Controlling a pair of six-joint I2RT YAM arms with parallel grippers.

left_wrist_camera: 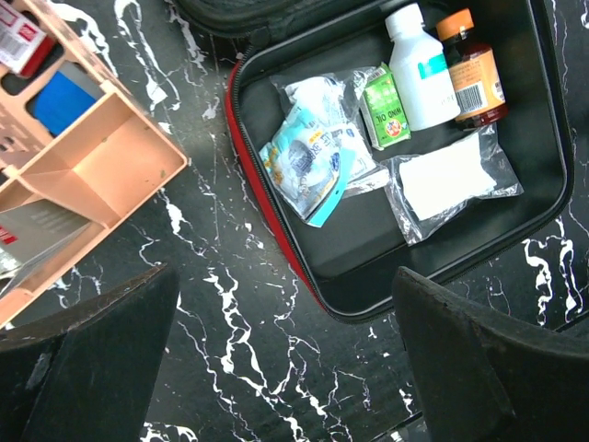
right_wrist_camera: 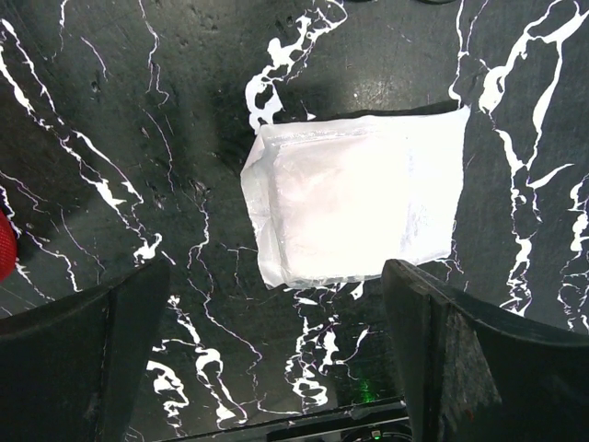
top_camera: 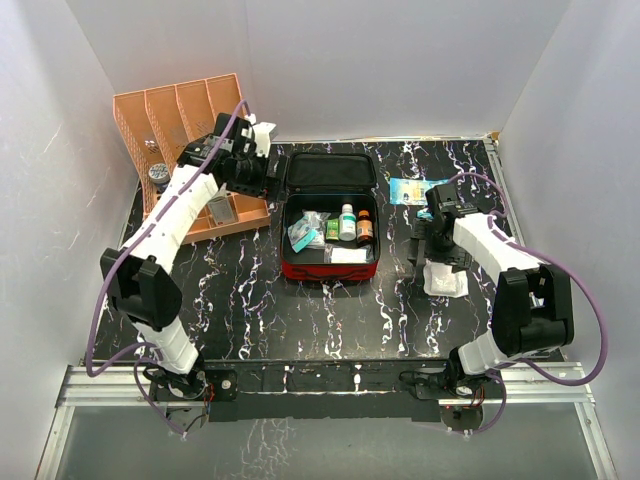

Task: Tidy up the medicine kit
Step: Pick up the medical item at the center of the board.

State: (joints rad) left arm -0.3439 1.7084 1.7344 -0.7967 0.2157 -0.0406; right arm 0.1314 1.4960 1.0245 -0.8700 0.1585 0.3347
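1. White walls close in a black counter (top_camera: 300, 320) with white marble veins.
2. The medicine kit (top_camera: 328, 270) lies open at the middle of the counter, closer to the far edge, with its lid folded back toward that edge.
3. Inside it I see a white bottle (left_wrist_camera: 419, 74), a brown bottle with orange cap (left_wrist_camera: 474, 74), a small green box (left_wrist_camera: 386, 110) and two plastic pouches.
4. The right claw (right_wrist_camera: 276, 304) is wide open and holds nothing. It hangs over a clear packet with a white pad (right_wrist_camera: 354, 198), which lies flat near the right edge of the counter.
5. The left claw (left_wrist_camera: 285, 313) is also wide open and empty. It is above the left wall of the kit, beside the orange rack (top_camera: 180, 110) at the far left corner.
6. I judge the step in hand is to pick this packet and bring it to the kit.
7. To do it well, the fingers should come down on two opposite edges of the packet, because it is thin and soft and may slip or fold.
8. From the right claw, the kit is well apart, toward the left edge. A free place shows at its near side.
9. Another blue and white packet (top_camera: 415, 188) waits near the far right corner.
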